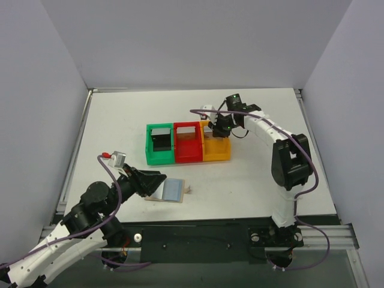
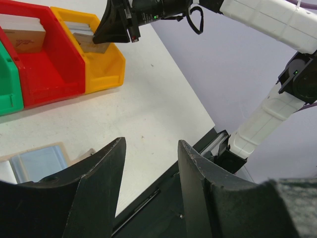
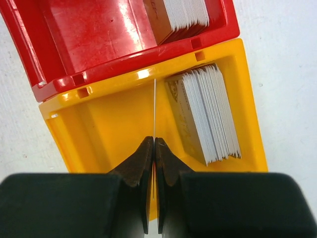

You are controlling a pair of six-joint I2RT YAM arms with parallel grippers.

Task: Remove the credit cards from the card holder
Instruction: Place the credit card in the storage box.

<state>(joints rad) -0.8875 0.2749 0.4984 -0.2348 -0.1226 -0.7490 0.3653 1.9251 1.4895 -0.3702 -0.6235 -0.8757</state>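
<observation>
The tan card holder lies open on the table with its light blue panels up; its edge also shows in the left wrist view. My left gripper is open and empty, just left of the holder. My right gripper is shut on a thin white card, seen edge-on, held over the orange bin. In the right wrist view the card hangs inside the orange bin, left of a stack of cards.
A green bin, a red bin and the orange bin stand side by side mid-table. The red bin holds its own stack of cards. The green bin holds a dark card.
</observation>
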